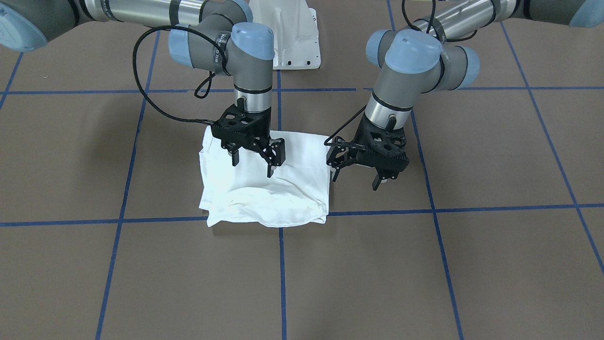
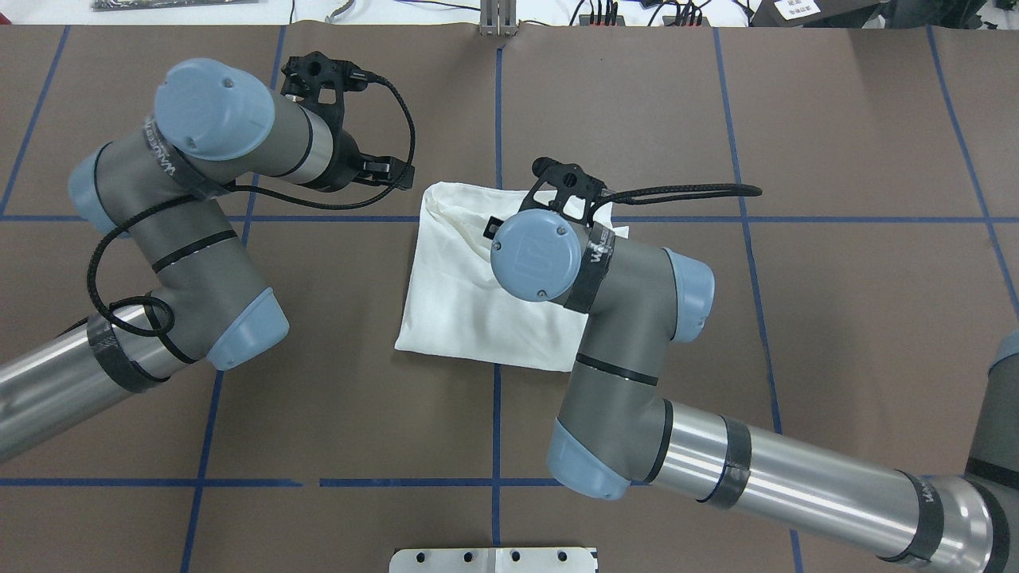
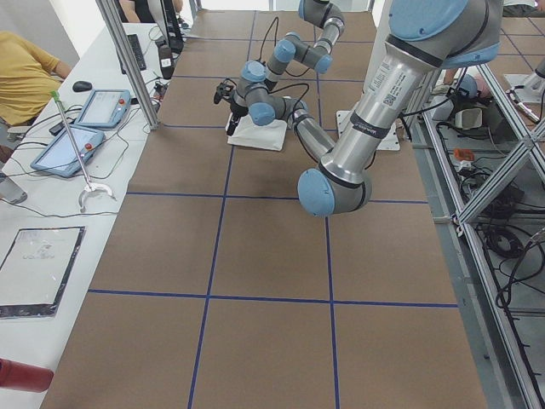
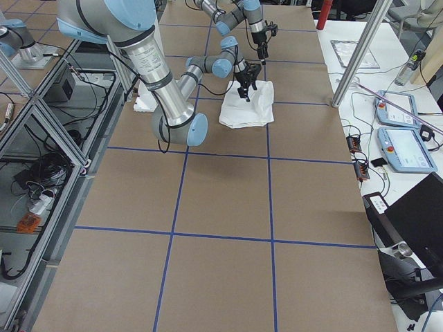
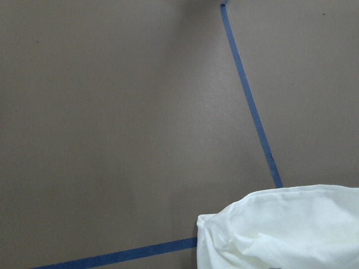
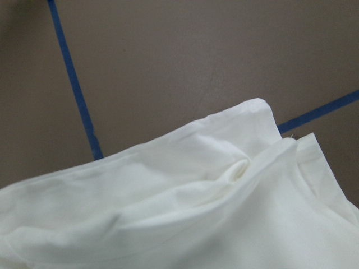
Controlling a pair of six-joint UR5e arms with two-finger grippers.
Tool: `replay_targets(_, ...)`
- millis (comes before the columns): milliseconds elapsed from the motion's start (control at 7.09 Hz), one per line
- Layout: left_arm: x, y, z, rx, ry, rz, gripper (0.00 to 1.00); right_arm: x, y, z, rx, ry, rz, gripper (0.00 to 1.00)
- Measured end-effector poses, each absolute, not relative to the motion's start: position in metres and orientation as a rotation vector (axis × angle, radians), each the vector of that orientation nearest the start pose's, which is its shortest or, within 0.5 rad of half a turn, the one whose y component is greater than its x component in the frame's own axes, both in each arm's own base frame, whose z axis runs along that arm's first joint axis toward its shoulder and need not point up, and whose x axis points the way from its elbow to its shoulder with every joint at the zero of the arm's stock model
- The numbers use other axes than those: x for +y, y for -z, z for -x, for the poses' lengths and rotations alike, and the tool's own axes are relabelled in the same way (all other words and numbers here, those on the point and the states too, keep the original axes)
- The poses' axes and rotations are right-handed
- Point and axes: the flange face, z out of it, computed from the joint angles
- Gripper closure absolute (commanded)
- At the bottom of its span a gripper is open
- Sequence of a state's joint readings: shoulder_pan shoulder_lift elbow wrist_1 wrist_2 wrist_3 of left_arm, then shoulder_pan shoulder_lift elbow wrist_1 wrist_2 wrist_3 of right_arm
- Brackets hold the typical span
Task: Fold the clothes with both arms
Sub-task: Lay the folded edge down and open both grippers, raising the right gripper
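Two open, empty pincers are seen: right pincer (image 1: 252, 166) above the folded T-shirt (image 1: 283, 198), left pincer (image 1: 356, 178) just beside it, mid-bench (image 1: 472, 259). Loose top folds could be snagged and undone.

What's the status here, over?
Both open: right gripper over shirt, left gripper beside it. Shirt folded, rumpled, on table. Nothing in the way.
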State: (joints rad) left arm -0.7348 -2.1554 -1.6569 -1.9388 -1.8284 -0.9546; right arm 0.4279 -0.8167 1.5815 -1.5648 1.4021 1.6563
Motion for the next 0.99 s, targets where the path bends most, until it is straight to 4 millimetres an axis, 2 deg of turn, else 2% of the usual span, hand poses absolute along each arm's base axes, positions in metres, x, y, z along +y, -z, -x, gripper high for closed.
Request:
replay_targets(141,-0.533,-0.238,-0.425,0.951,-0.033,-0.464,0.0,-0.424,-0.212,0.603,-0.706,-0.507,-0.32,0.0)
replay_targets(282,-0.533,-0.238,-0.423,0.952,-0.033,-0.465,0.0,-0.425,-0.223,0.615,-0.664,-0.479,-0.352,0.0)
replay_targets(564,-0.532,-0.237,-0.421,0.955,-0.033,-0.468,0.0,-0.449,-0.238,0.621,-0.59,-0.462,-0.411,0.0)
replay_targets(705,-0.532,-0.236,-0.42,0.956,-0.032,-0.469,0.0,-0.475,-0.245,0.621,-0.544,-0.466,-0.43,0.0)
replay_targets(846,-0.532,-0.236,-0.42,0.957,-0.031,-0.468,0.0,-0.511,-0.258,0.62,-0.492,-0.464,-0.453,0.0)
replay_targets(987,-0.532,-0.237,-0.42,0.957,-0.029,-0.466,0.0,-0.551,-0.271,0.61,-0.451,-0.456,-0.482,0.0)
